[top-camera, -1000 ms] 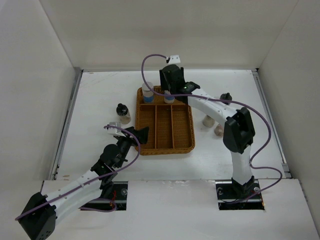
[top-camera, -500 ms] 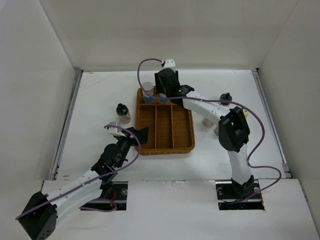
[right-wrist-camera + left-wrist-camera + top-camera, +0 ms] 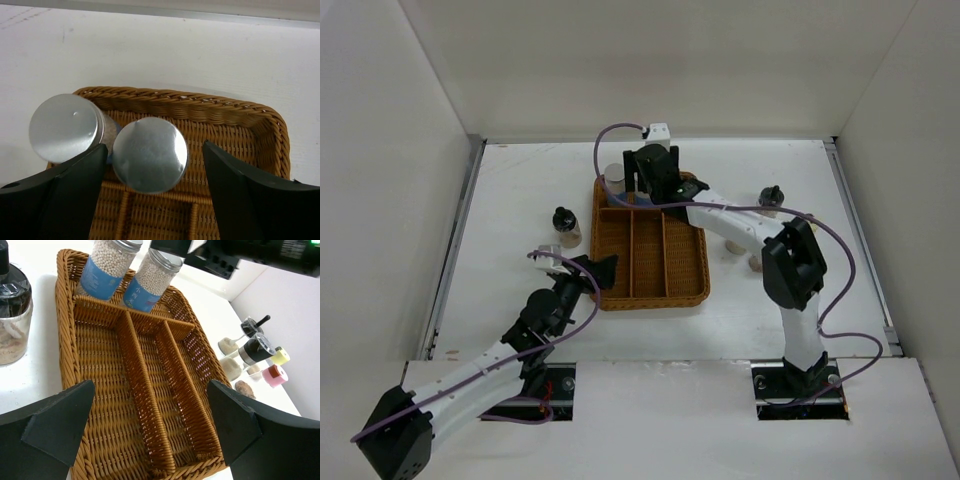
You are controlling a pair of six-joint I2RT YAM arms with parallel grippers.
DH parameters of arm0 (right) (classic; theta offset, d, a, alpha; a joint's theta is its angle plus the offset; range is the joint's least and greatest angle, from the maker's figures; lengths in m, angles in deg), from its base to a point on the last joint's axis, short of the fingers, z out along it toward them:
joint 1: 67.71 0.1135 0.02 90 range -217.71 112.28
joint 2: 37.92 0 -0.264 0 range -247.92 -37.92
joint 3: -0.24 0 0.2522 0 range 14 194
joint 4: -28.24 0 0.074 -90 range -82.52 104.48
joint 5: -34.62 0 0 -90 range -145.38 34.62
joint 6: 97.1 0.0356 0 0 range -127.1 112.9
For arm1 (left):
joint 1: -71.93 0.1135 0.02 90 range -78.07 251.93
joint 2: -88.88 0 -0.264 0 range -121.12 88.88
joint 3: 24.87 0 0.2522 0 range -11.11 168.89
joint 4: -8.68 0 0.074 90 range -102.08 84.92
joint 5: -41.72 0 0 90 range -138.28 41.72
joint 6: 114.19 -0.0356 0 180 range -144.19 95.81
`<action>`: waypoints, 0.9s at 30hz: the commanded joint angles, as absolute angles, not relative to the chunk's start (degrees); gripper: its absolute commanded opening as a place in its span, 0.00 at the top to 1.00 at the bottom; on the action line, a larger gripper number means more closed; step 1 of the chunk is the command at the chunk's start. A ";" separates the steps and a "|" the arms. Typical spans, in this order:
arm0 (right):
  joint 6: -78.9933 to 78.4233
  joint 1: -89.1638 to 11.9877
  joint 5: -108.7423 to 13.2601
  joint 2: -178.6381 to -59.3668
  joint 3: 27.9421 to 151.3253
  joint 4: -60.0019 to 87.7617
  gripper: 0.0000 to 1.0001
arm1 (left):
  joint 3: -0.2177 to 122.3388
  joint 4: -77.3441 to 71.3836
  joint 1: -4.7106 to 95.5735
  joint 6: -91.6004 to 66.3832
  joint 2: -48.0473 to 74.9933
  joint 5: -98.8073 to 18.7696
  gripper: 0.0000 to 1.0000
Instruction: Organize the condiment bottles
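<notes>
While standing on the table (image 3: 510, 200) just left of the wicker tray (image 3: 64, 325), dark-lidded jar (image 3: 12, 315): showing pale powder through clear glass.
Left gripper (image 3: 599, 270): hovering by the tray's near-left corner, gaping wide, holding nothing.
Left silver-capped bottle (image 3: 107, 265), right silver-capped bottle (image 3: 150, 280): standing side by side in the tray's far compartment, carrying white beads and blue labels.
Right gripper (image 3: 154, 147): hanging over the right silver-capped bottle, fingers (image 3: 65, 200) spreading wider than its cap, gripping nothing.
Right of tray: 2 dark-topped bottles (image 3: 252, 326) (image 3: 256, 349), 1 cream-capped bottle (image 3: 280, 356), 1 pink-capped bottle (image 3: 275, 375) sitting close together on the table.

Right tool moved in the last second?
Yes. The right tool shifted left along the wicker tray's far end, toward the silver-capped bottles.
</notes>
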State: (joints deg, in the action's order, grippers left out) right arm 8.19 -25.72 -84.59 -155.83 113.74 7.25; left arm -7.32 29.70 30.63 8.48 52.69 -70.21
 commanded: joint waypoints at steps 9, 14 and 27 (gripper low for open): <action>8.20 -24.78 -89.13 -127.07 93.22 13.59 0.15 | -7.24 27.17 30.14 9.21 59.08 -69.99 0.00; 8.63 -28.03 -92.38 -114.85 78.54 11.94 0.52 | -6.54 25.76 29.88 10.53 58.12 -69.90 0.00; 12.50 -39.46 -88.26 -105.33 66.47 -1.61 0.02 | -6.71 26.99 30.05 11.58 56.09 -68.58 0.00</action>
